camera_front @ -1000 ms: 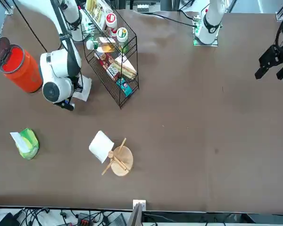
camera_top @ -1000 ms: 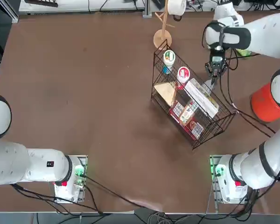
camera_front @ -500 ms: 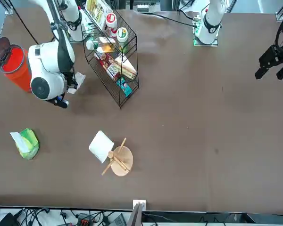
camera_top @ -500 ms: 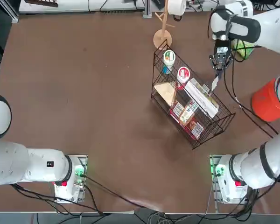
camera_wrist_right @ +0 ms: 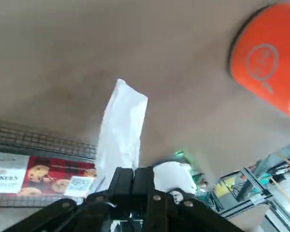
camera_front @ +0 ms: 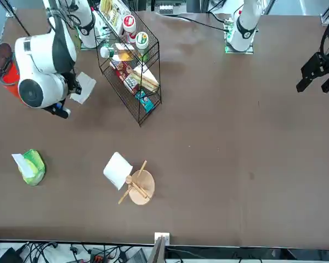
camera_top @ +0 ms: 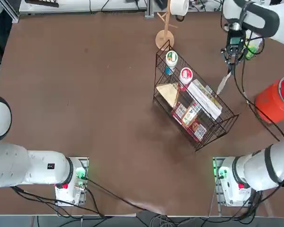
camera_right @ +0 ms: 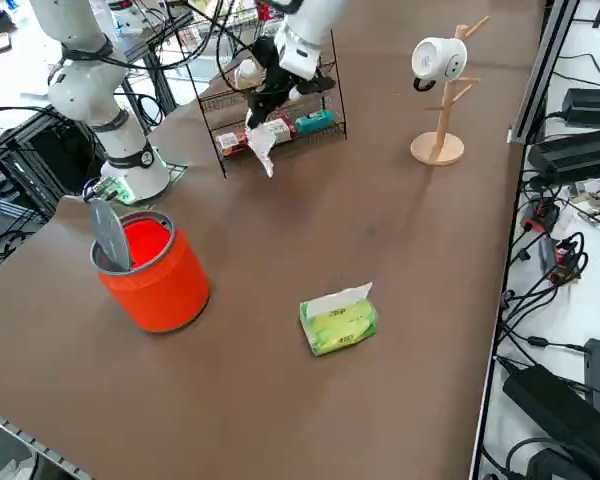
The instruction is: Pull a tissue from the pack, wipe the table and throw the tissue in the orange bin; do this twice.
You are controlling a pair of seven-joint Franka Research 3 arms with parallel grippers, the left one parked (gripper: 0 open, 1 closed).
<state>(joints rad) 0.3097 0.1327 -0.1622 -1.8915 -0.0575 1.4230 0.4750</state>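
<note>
Matt brown table (camera_top: 85,85); glossy orange plastic bin (camera_right: 155,270); thin white paper tissue (camera_wrist_right: 120,128); black wire basket (camera_top: 194,111).

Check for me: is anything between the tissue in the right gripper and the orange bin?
Nothing visible. The right gripper holds the tissue in the air beside the wire basket; only bare table lies between it and the orange bin, whose lid stands open.

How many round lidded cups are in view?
2. Both round lidded cups stand side by side at one end of the black wire basket, the end nearer the wooden mug stand. Others could be hidden behind the basket's packets.
</note>
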